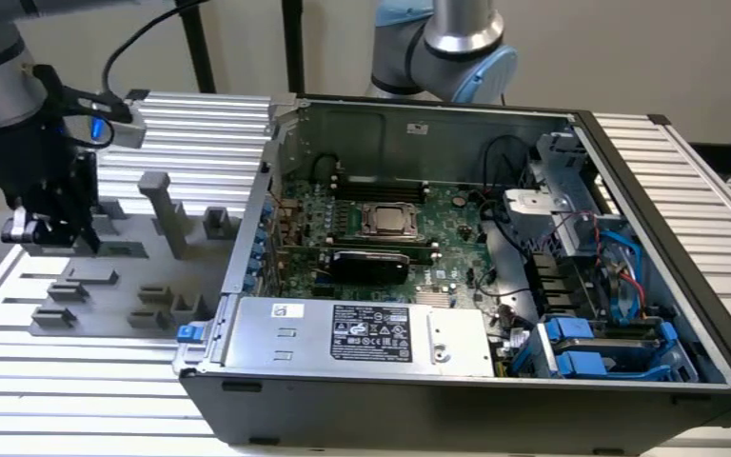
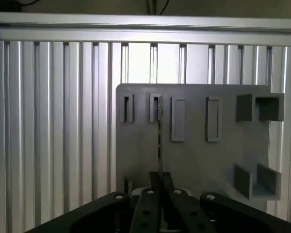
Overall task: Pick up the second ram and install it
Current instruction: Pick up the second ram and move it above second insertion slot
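second ram (image 2: pixel 160 141) edge-on, gripped by end effector (image 2: pixel 160 182)

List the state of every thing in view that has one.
hand: shut on the second ram.
second ram: edge-on in the hand, far end at a fixture slot.
grey fixture: neighbouring slots empty.
computer case: open, side panel off.
processor: seated, uncovered.

high oblique exterior, close wrist; shared grey fixture (image 2: pixel 194 165)
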`<state>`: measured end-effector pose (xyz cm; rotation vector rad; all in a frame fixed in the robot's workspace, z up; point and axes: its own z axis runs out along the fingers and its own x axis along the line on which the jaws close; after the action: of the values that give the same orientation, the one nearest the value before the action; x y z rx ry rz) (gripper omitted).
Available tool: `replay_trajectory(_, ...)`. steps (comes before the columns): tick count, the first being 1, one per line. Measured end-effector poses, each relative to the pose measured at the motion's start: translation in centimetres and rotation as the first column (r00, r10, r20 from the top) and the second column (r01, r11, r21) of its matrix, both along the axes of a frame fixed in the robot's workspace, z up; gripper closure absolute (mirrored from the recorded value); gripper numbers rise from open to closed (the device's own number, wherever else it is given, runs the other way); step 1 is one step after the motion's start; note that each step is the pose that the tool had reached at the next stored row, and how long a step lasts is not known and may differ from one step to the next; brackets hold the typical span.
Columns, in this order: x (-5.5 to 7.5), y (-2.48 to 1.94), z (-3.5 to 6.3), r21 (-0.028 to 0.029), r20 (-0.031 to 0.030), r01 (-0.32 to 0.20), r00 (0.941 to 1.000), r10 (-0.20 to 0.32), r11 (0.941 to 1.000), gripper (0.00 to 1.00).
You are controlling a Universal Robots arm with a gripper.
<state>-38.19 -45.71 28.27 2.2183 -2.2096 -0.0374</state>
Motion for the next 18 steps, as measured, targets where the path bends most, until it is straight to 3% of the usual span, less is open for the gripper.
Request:
replay_trajectory(6,1.1,0.00,2.72,0.0001,0.0002,0.000,1.0000,0.000,1.0000,1.00)
replay_trajectory(18,6.5,0.00,8.19,0.0023,-0.0007,0.000,1.0000,0.000,1.0000,1.00)
